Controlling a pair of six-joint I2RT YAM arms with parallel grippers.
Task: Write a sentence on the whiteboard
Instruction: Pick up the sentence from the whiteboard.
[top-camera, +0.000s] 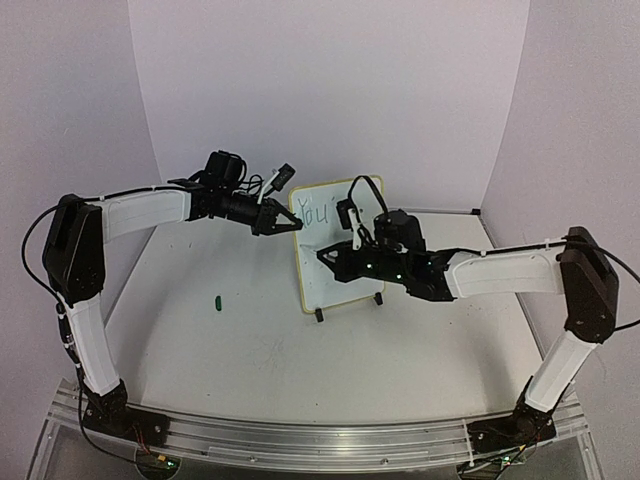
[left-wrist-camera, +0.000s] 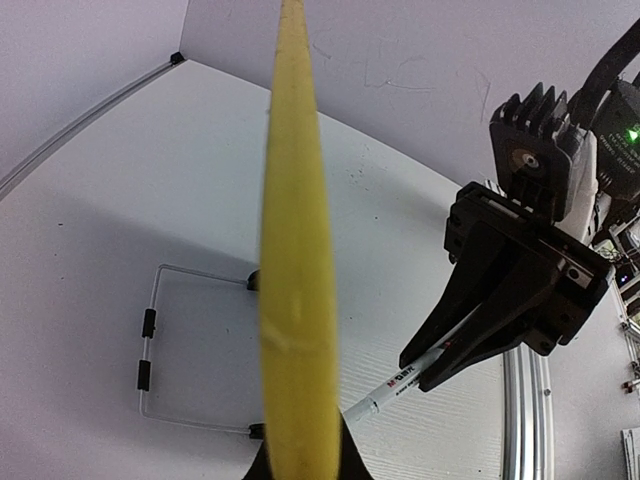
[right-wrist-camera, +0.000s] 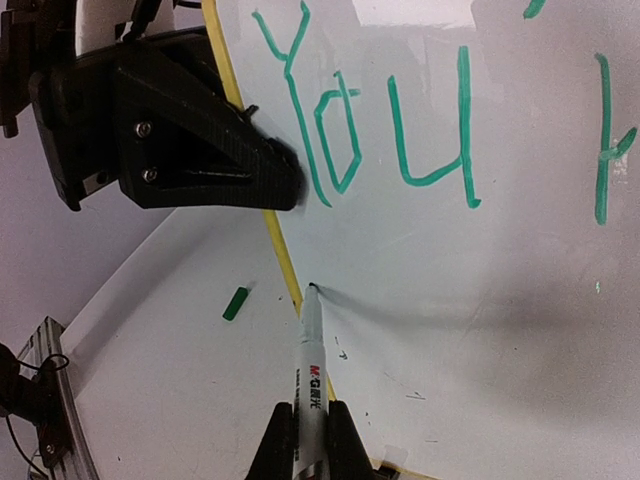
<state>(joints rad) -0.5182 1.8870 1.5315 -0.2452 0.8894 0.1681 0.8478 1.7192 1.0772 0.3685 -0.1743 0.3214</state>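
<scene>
Writing step in hand: left end effector (top-camera: 288, 222) clamped on the whiteboard (top-camera: 335, 285) left edge, right end effector (right-wrist-camera: 305, 445) clamped on the marker (right-wrist-camera: 310, 365) below the green writing (right-wrist-camera: 370, 130); next move probably starts the second line.

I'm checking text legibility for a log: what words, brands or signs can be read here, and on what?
"You": green writing on the whiteboard; the strokes to its right do not yet read as a word.
"M&G": red print on the barrel of the marker; the small characters after it are too small to read.
Nothing else is legible.
</scene>
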